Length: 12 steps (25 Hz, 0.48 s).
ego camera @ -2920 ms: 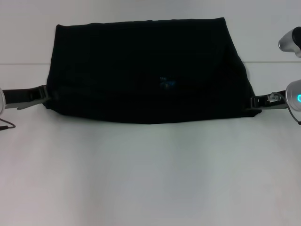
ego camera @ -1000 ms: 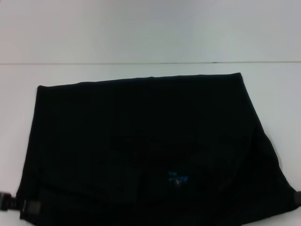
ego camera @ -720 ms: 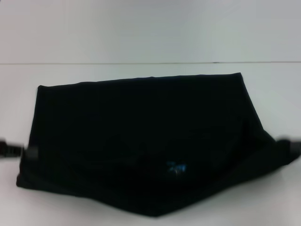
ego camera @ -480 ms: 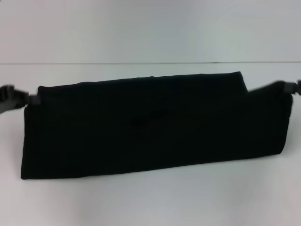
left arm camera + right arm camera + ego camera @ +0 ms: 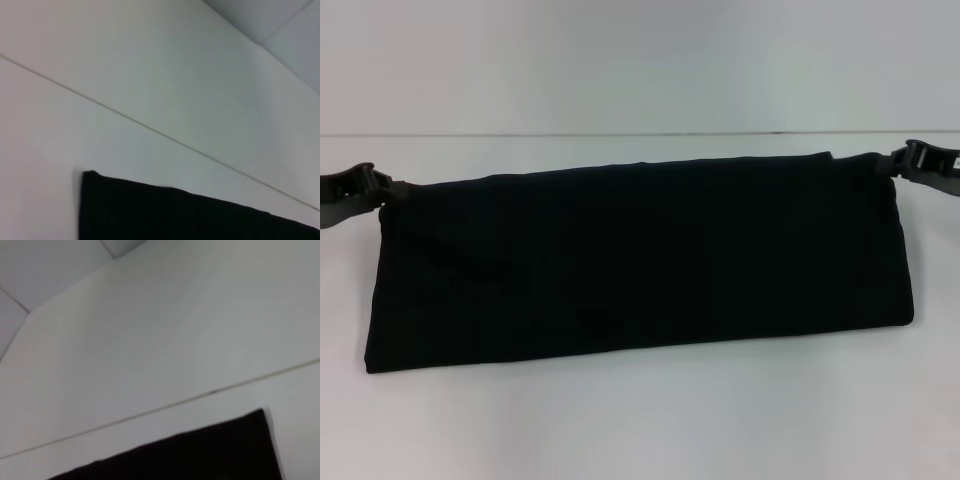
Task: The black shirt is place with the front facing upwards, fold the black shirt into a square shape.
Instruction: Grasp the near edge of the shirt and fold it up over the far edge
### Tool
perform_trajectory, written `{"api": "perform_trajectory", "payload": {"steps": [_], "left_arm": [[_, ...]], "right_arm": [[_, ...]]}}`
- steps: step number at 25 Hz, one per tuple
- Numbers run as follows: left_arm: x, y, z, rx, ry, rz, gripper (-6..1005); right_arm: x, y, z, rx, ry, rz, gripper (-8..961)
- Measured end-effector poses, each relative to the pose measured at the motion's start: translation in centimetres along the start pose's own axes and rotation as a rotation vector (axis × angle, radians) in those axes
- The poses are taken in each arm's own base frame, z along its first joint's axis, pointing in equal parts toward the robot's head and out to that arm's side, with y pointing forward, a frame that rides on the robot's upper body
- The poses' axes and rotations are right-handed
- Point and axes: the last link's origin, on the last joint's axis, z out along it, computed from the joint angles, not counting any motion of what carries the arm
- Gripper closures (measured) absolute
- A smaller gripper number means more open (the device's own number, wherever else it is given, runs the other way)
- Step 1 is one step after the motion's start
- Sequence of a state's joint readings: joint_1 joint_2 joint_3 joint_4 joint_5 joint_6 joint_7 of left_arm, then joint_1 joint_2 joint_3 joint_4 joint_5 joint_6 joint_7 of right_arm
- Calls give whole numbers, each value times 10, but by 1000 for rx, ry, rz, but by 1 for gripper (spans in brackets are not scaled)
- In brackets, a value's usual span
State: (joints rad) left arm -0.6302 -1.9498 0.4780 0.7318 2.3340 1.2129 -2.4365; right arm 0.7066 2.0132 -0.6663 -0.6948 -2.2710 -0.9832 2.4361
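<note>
Two grippers pinch the far corners of the black shirt (image 5: 635, 260), the left gripper (image 5: 370, 186) clenched on one end and the right gripper (image 5: 905, 160) on the other, apparently to lay the fold square. It lies as a long band across the white table's (image 5: 640, 420) middle.

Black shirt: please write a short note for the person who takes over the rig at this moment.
Left gripper: at the far left corner of the black shirt, apparently pinching it.
Right gripper: at the far right corner, likewise.
Shirt: lies on the white table as a wide folded band, the pinched edge held up.
Nearly done: lengthwise fold, near edge brought over to far edge.
Left: release the corners, then fold the band sideways into a square.
</note>
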Motion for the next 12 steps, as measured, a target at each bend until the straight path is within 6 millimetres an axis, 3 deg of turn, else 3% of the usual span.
{"api": "perform_trajectory", "payload": {"steps": [5, 12], "left_arm": [[-1, -2, 8, 44, 31, 9, 972], [10, 11, 13, 38, 61, 42, 971]], "right_arm": [[-1, 6, 13, 36, -25, -29, 851], [-7, 15, 22, 56, -67, -48, 841]]}}
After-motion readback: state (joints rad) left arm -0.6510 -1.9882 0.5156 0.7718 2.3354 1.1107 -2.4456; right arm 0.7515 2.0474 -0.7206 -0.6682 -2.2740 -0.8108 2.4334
